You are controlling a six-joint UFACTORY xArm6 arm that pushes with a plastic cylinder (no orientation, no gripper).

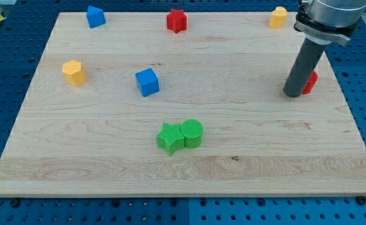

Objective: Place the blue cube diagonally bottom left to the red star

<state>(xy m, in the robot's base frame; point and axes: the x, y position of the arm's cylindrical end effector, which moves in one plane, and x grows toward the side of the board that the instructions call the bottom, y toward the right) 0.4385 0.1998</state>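
Note:
The blue cube (pixel 147 82) sits left of the board's middle. The red star (pixel 177 20) sits near the view's top edge, above and slightly right of the cube. My tip (pixel 292 94) rests on the board at the view's right, far from both. It stands right against a red block (pixel 310 82), which the rod partly hides.
A second blue block (pixel 95 16) is at the top left. A yellow block (pixel 74 72) is at the left and another yellow block (pixel 278 17) at the top right. A green star (pixel 169 137) touches a green cylinder (pixel 193 133) below the middle. The wooden board (pixel 295 169) lies on a blue pegboard.

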